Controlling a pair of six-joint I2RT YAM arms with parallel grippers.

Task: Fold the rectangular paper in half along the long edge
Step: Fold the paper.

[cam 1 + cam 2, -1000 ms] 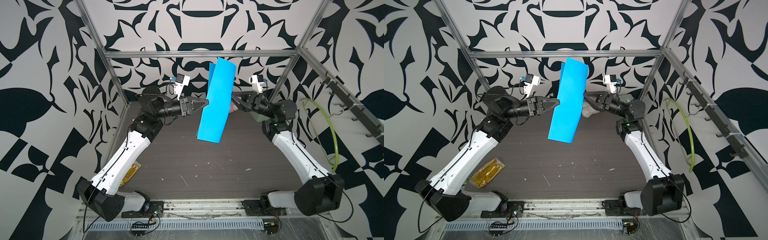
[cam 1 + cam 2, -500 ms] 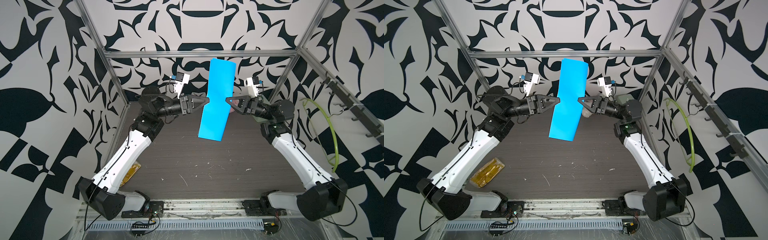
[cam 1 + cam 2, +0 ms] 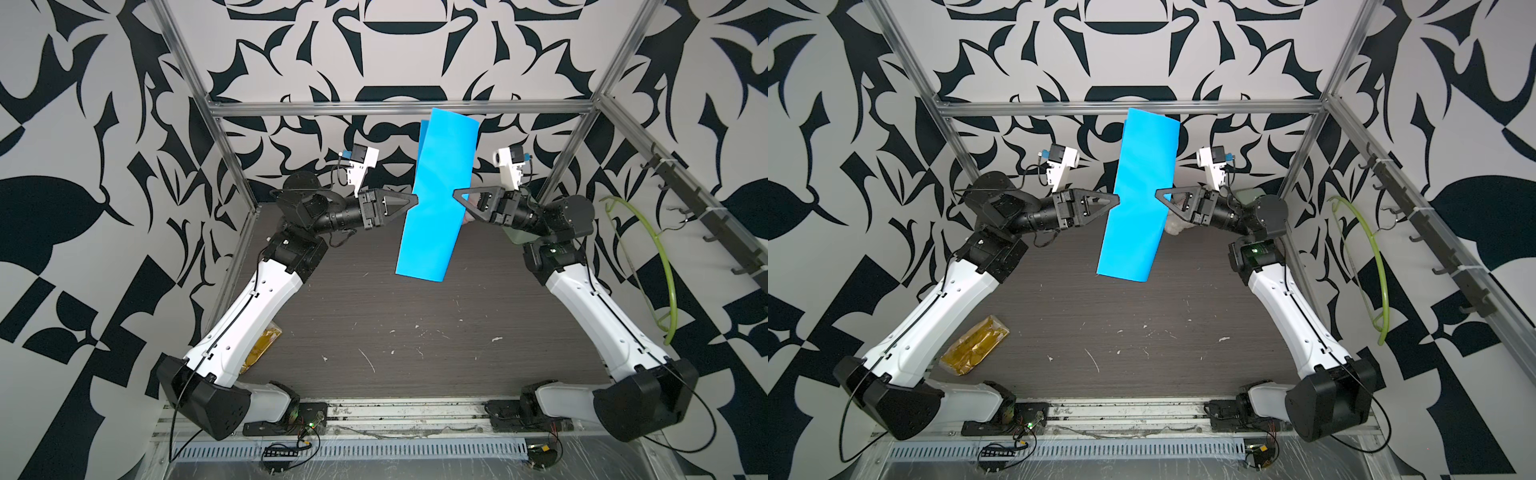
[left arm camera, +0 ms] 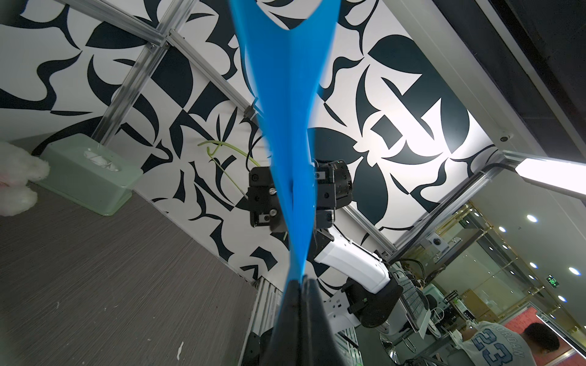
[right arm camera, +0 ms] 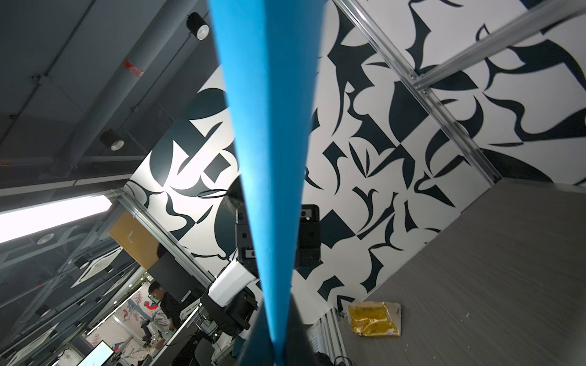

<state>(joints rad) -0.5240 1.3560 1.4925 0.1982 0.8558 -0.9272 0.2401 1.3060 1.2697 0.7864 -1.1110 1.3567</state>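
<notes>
My left fingers (image 3: 401, 203) and right fingers (image 3: 467, 196) pinch opposite long edges of the rectangular paper (image 3: 434, 232), upright over the desk's (image 3: 395, 324) back edge. An outward tug from either arm could tear it.

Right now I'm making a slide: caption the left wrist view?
Blue paper, edge-on, held aloft over grey table, green tissue box by the wall.

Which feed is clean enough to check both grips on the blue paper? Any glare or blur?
Both top views: evenly lit, sharp, no glare on the paper, pinched between left gripper and right gripper. Left wrist view: fisheye bending, strip light blown out, paper soft near the fingers. Right wrist view: same distortion, strip light overexposed.
</notes>
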